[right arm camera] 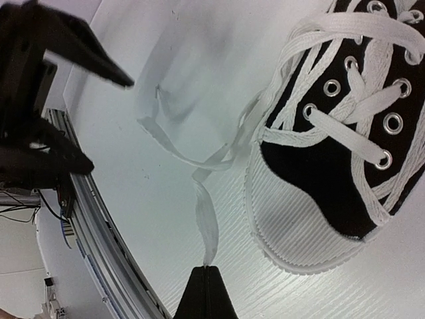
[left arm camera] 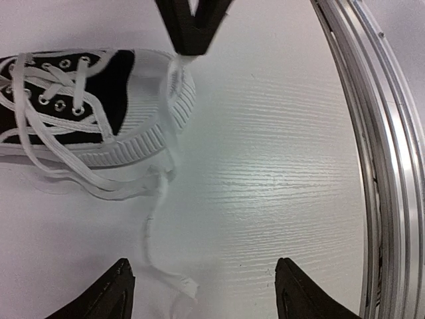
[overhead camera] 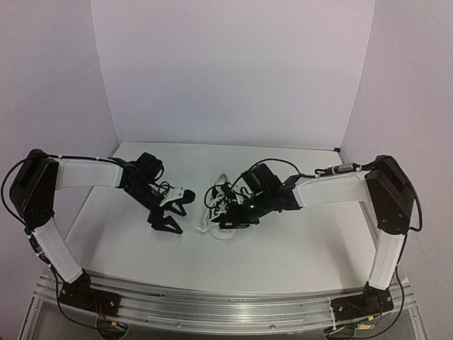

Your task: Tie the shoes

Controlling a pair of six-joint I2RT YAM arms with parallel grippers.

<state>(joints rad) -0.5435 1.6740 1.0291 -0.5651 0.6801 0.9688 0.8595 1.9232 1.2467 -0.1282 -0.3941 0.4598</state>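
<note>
Right gripper (right arm camera: pixel 208 276) pinches a lace (right arm camera: pixel 207 226) of the sneaker (right arm camera: pixel 319 179) (toe cap white); left gripper (left arm camera: pixel 202 282) gapes.

A sneaker (left arm camera: pixel 99 86) is laid on its sole near the middle of a table (overhead camera: pixel 283 248). Its toe is turned toward the near edge, where a rail (left arm camera: pixel 372 166) is fixed. The sneaker is flanked by two grippers. The left gripper (left arm camera: pixel 207 287) is held just to its left, fingers spread apart. The right gripper (right arm camera: pixel 207 279) is set close over its toe end, on the right.

A lace (right arm camera: pixel 199 159) is trailed off the left side of the toe onto the table. One strand is pinched between the right gripper's closed fingertips, just beside the toe cap (right arm camera: pixel 299 232). Another strand is spread on the table toward the left gripper, and its end is seen between that gripper's spread fingers, apart from both.
</note>
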